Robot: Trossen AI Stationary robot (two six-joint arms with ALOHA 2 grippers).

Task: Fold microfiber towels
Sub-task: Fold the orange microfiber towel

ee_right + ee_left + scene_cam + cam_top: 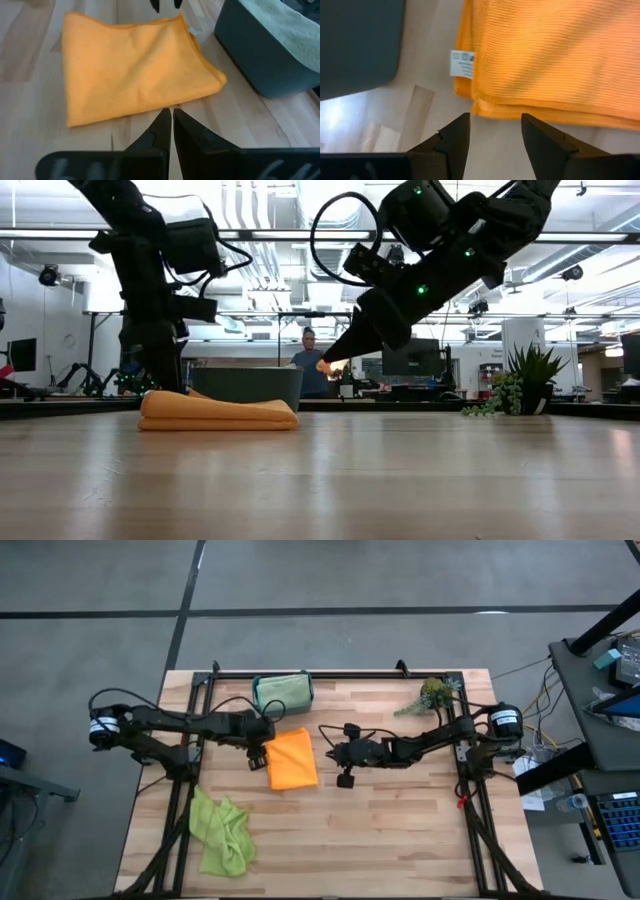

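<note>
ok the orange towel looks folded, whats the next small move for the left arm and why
Probably lift the left gripper up and away from the orange towel. Its fingers are open with nothing between them, just off the towel's edge, and the towel lies folded flat beside the teal bin. The right gripper is shut and empty. The lime green towel lies crumpled, likely next.

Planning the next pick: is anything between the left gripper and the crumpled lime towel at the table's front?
Nothing visible. The left gripper, jaws open, sits beside the folded orange towel; only bare table lies between it and the lime green towel.
</note>
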